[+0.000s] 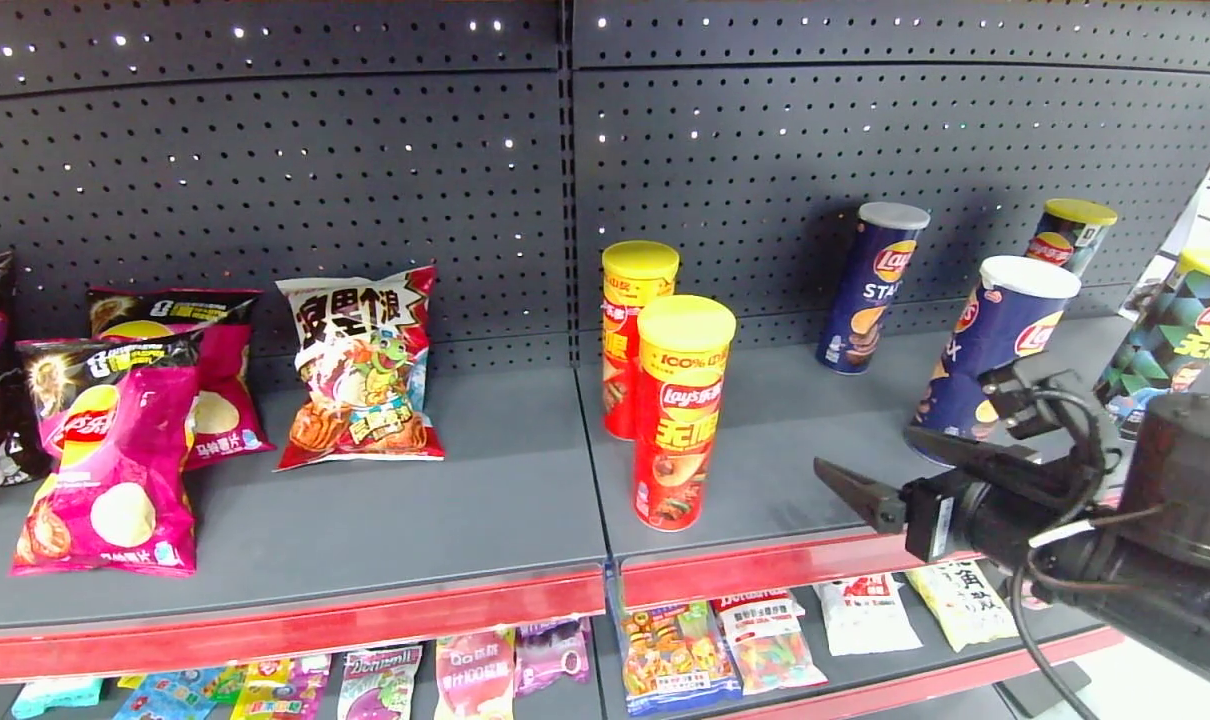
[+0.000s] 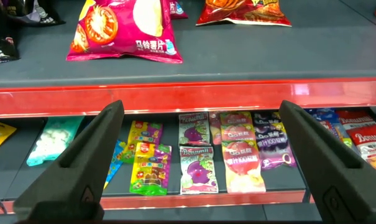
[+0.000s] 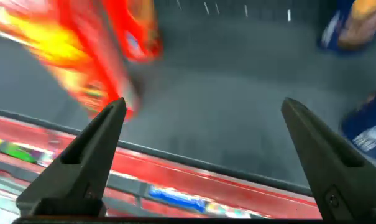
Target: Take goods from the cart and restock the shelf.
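While chip bags (image 1: 115, 450) at 9 o'clock, red canisters (image 1: 680, 410) at 12 and blue canisters (image 1: 995, 350) at 3 stand on the shelf (image 1: 485, 500) with bare gaps between, restocking seems part-done: left claw (image 2: 201, 106), jaws apart, empty, facing lower-tier candy packs (image 2: 197, 168); right claw (image 1: 862, 448), jaws apart, empty, at 4 o'clock, aimed toward 9.

Behind my work stands a dark grey perforated metal back panel (image 1: 265, 180). At the left of the shelf (image 1: 385, 520), a pink plastic crisp bag (image 1: 105, 470) lies near, and another pink crisp bag (image 1: 220, 380) lies just behind it. A red-and-white snack bag (image 1: 365, 370) leans to their right. Small colourful sweet packets (image 2: 197, 168) lie in rows below.
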Controlling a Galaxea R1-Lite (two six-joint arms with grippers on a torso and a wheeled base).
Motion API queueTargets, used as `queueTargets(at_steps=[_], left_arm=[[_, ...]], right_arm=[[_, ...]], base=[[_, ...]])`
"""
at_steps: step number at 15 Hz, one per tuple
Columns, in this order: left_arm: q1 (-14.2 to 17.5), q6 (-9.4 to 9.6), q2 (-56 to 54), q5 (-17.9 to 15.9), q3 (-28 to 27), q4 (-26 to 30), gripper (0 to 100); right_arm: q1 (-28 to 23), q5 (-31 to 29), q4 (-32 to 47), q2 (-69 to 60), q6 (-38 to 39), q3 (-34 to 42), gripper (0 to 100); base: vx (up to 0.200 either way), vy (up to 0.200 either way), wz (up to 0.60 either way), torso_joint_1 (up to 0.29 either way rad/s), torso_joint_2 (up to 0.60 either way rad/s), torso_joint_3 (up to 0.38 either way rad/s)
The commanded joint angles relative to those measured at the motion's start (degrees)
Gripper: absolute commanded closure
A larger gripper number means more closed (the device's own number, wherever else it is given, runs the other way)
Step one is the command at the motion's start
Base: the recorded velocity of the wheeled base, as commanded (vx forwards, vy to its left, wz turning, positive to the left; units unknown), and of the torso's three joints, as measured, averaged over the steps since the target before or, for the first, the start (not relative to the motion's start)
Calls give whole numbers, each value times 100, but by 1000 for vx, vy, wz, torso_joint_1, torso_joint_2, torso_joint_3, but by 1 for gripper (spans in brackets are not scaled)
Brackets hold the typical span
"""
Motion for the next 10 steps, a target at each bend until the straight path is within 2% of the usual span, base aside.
queueTargets(at_steps=[1,6,10], left_arm=[[1,0,1,1,1,0,0],[1,0,10,1,1,0,0],[1,0,10,1,1,0,0]], right_arm=[[-84,-52,-35,756,-7,-78,0],[-163,-580,-79,1266,10,-579,0],[-101,-615,-158,1564,10,-781,0]], base=[[0,0,0,0,0,0],[0,0,0,0,0,0],[0,0,0,0,0,0]])
